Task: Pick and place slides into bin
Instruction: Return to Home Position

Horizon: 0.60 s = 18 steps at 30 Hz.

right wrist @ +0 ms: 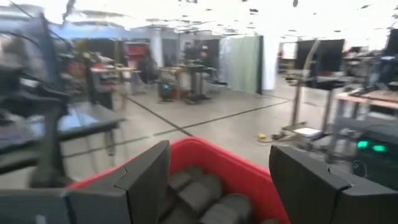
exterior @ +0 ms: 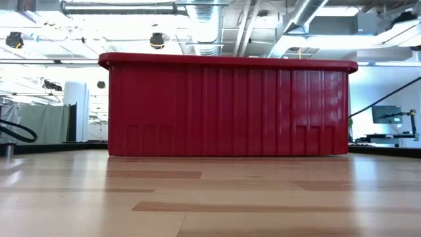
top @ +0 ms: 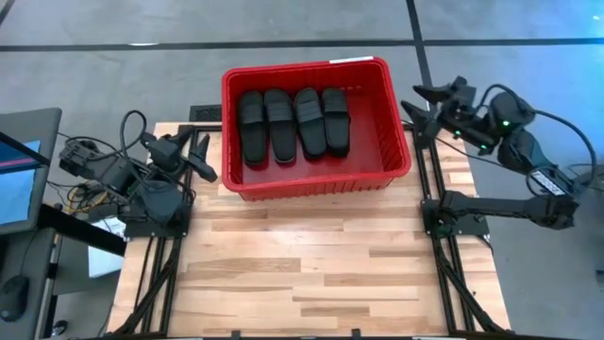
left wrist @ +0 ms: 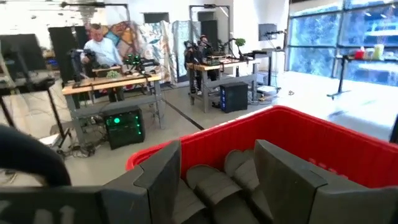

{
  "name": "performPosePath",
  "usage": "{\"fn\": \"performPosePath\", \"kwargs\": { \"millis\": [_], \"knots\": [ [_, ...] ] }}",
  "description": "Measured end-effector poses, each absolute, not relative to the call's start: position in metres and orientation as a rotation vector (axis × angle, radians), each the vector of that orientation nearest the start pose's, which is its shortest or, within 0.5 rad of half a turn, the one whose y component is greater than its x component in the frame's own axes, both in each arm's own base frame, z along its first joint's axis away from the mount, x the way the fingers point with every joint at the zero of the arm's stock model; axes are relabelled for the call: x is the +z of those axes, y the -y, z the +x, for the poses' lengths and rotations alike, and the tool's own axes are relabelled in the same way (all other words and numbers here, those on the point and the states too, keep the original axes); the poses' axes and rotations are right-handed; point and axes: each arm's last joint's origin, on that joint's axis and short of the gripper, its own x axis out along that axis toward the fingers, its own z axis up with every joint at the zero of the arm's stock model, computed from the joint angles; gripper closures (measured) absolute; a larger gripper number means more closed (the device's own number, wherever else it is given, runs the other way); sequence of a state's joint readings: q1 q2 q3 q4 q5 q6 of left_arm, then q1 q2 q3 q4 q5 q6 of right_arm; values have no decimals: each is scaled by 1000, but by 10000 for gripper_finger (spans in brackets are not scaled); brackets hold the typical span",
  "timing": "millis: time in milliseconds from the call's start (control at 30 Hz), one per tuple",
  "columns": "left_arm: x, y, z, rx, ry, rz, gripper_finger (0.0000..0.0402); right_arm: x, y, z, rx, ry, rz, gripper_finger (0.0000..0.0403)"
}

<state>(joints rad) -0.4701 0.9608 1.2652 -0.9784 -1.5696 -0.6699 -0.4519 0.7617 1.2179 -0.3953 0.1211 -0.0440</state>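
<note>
Slides (top: 293, 123), four black showing, lie side by side in the bin (top: 304, 64); likely light, rubbery, best pinched at the strap. Left gripper (top: 201, 157) and right gripper (top: 413, 100) flank it, fingers apart, empty

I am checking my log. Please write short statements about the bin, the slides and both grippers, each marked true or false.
1. Four black slides lie side by side in the bin. True.
2. A slide lies on the table outside the bin. False: none shows there.
3. The left gripper holds a slide. False: its fingers are open and empty.
4. The right gripper hovers beside the bin with fingers open. True.
</note>
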Motion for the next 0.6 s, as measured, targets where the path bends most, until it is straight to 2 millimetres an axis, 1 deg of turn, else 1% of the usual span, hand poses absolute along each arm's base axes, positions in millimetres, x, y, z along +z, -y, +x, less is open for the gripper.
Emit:
{"fn": "performPosePath", "kwargs": {
  "millis": [133,267,367,467,600],
  "knots": [
    [407,41,145,1026,-89,45,209,455,44,99,-444,76,-40,143],
    [409,44,152,953,-124,21,209,455,37,99,-319,76,-41,143],
    [413,45,157,874,-146,3,209,452,34,101,-276,41,-35,143],
    [422,47,164,757,-149,11,209,450,33,102,-257,18,-32,143],
    [439,46,177,494,-96,97,209,449,31,105,-234,14,-56,143]
  ]
}}
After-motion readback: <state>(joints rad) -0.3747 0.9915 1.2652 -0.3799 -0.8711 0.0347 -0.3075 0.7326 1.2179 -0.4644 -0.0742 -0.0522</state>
